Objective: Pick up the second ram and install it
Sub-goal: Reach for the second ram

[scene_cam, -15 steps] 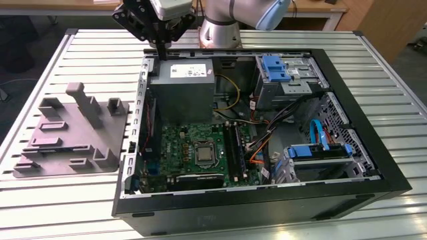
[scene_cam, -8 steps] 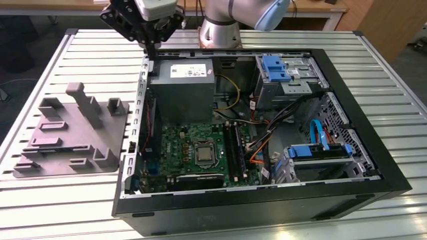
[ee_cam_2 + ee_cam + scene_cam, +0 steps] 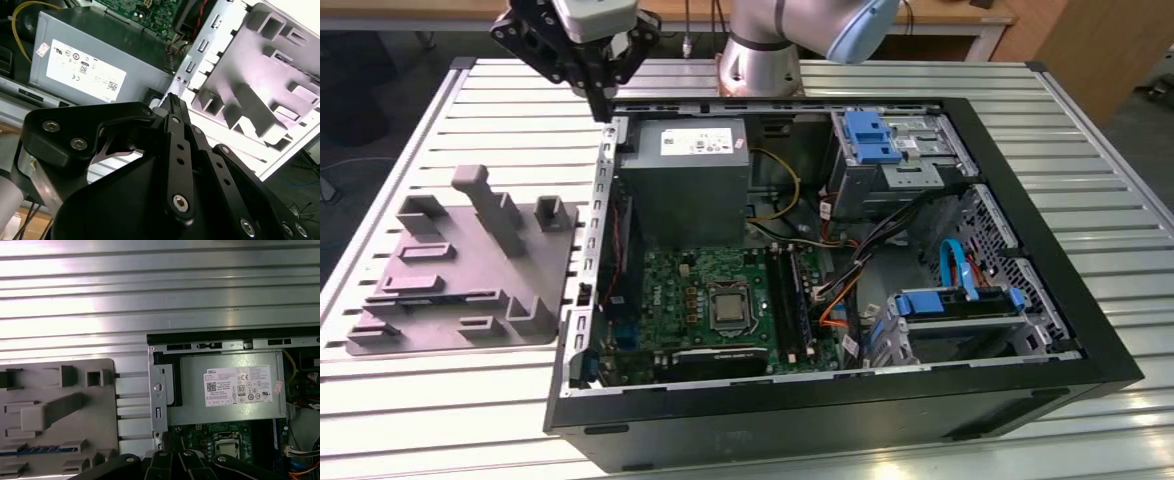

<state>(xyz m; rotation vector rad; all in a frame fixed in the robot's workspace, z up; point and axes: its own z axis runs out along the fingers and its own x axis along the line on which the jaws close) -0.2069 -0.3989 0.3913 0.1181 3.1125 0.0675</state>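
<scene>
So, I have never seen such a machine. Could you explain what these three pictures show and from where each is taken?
The machine is one robot arm with a claw at its end. The exterior view comes from a camera off the arm, looking down on a slatted metal table. On it lies an open computer case, with a grey power supply and green motherboard inside; on the exterior view's left is a grey tray with moulded holders. The two wrist views come from cameras riding on the arm, so parts of the black claw appear in them. The claw hangs near a corner of the case, shut, with nothing visibly held. A thin blue strip lies in the tray; I cannot tell if it is RAM.
</scene>
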